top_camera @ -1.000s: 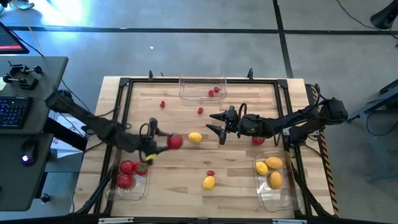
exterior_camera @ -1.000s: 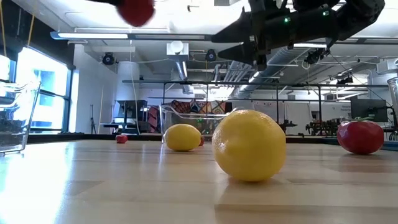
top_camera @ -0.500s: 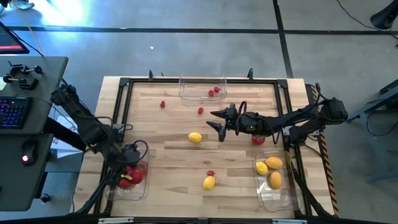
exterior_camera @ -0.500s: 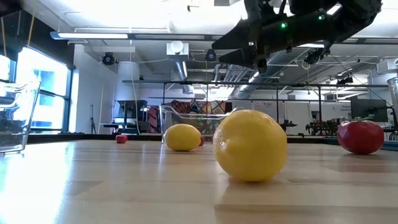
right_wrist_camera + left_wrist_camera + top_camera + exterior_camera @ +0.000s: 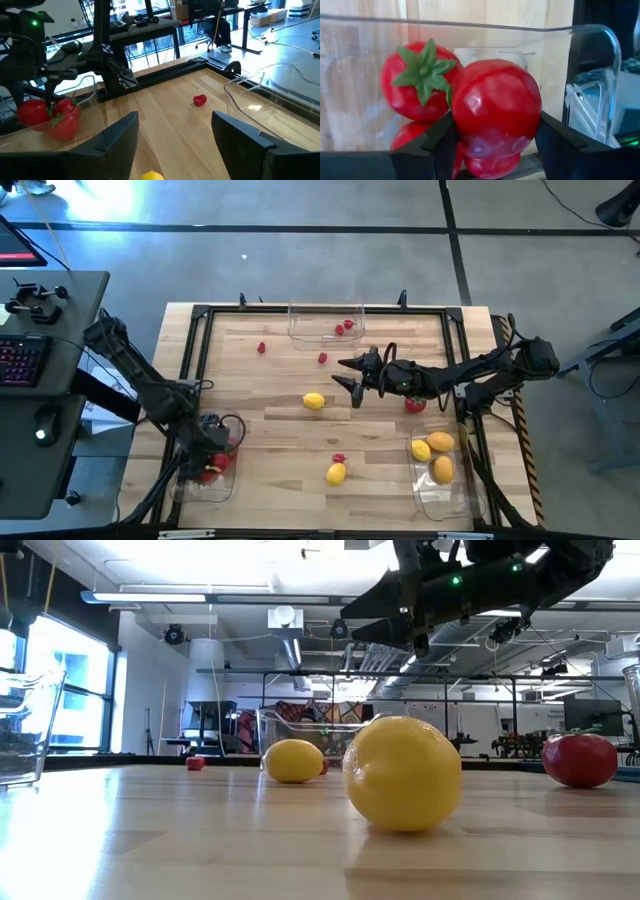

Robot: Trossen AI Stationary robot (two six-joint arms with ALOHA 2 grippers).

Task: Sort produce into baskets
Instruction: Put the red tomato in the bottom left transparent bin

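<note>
While the left gripper [image 5: 208, 452] hangs over the tomato basket [image 5: 228, 485] at the table's near-left corner, its fingers are clamped on a tomato [image 5: 495, 107] that looks just about to be let go among the three tomatoes [image 5: 417, 80] already lying in there. Taking that basket as my marker, the job looks roughly half done. Far across the table's near edge from it, the lemon basket [image 5: 455, 495] holds three yellow to orange-yellow fruits [image 5: 437, 445]. Diagonally away, at the far edge, the berry basket [image 5: 300, 330] has a couple of small red berries [image 5: 345, 326] in it. Still loose on the wood are a lemon [image 5: 314, 401] near the middle, another lemon [image 5: 336, 473] toward the near edge with a berry [image 5: 339, 458] just beside it, two berries [image 5: 262, 348] short of the berry basket, and one more tomato [image 5: 414, 405] lying under the right arm. The right gripper [image 5: 347, 373] hovers above the middle of the table, beyond the central lemon from the tomato basket, its fingers spread apart and holding nothing. I judge six pieces are left to sort once this tomato drops.
</note>
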